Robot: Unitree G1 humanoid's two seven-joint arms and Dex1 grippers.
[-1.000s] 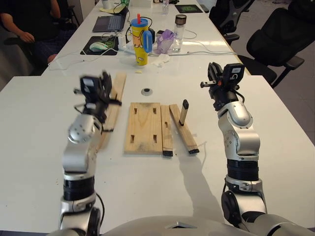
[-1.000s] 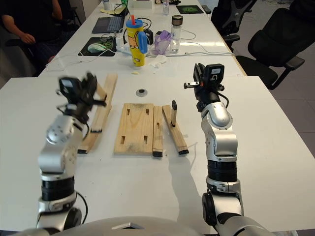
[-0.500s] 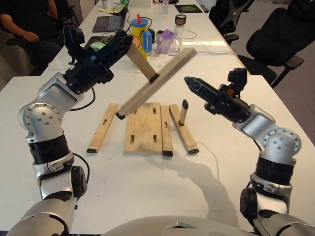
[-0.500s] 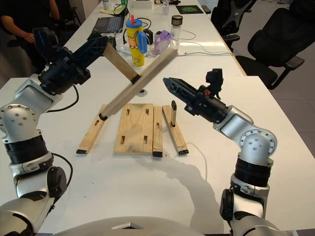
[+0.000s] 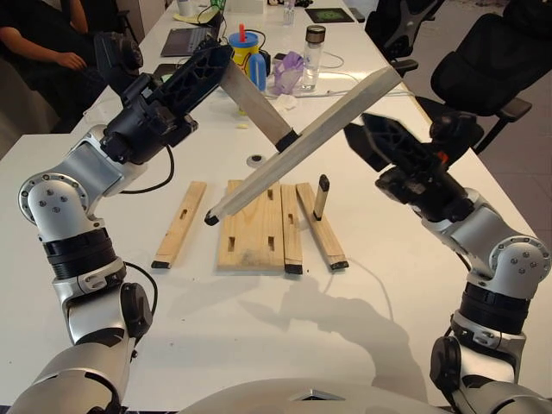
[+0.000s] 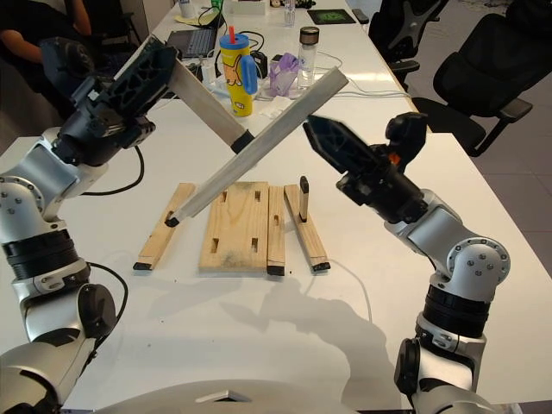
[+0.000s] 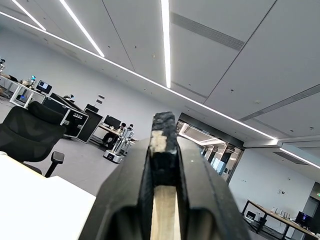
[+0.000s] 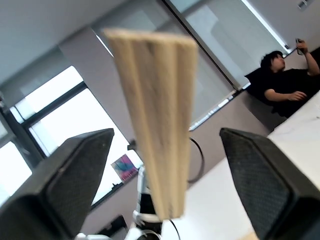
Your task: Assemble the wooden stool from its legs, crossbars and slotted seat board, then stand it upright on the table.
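I judge the long leg (image 5: pixel 302 147), raised over the seat board (image 5: pixel 250 220) on a crossbar (image 5: pixel 254 99) clamped in my left gripper (image 5: pixel 220 62), stiff, light and lever-prone; my right gripper (image 5: pixel 358 136), fingers spread and empty, should take its upper end.

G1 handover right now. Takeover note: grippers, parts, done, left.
Left gripper: shut on a crossbar, raised above the table. The crossbar looks joined to a long leg slanting in mid-air.
Right gripper: open, fingers just short of that leg's upper end.
On the table: seat board flat, loose leg to its left, two more pieces to its right, one with an upright peg.
Done: that joint and the upright peg's.
Left: all other joints, then stand the stool upright.
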